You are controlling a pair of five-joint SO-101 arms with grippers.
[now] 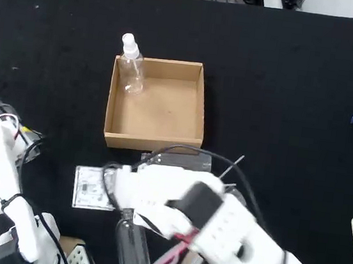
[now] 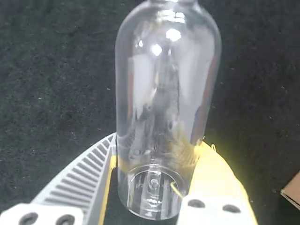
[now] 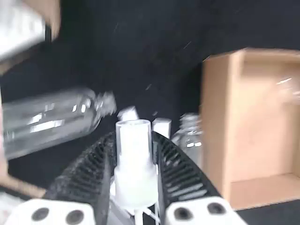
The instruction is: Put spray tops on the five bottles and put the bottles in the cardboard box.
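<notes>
Snugly, left hand [image 2: 158, 140] clamped around bottle [image 2: 166, 93]

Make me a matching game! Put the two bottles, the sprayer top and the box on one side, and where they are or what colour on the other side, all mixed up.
Things:
1. bottle with a spray top
2. bottle without a top
3. loose spray top
4. cardboard box

Places or colours:
A. held in the right end effector
B. brown, standing on the black table
C. held in the left end effector
D. in a corner of the box

Pairs: 1-D, 2-C, 3-A, 4-B
</notes>
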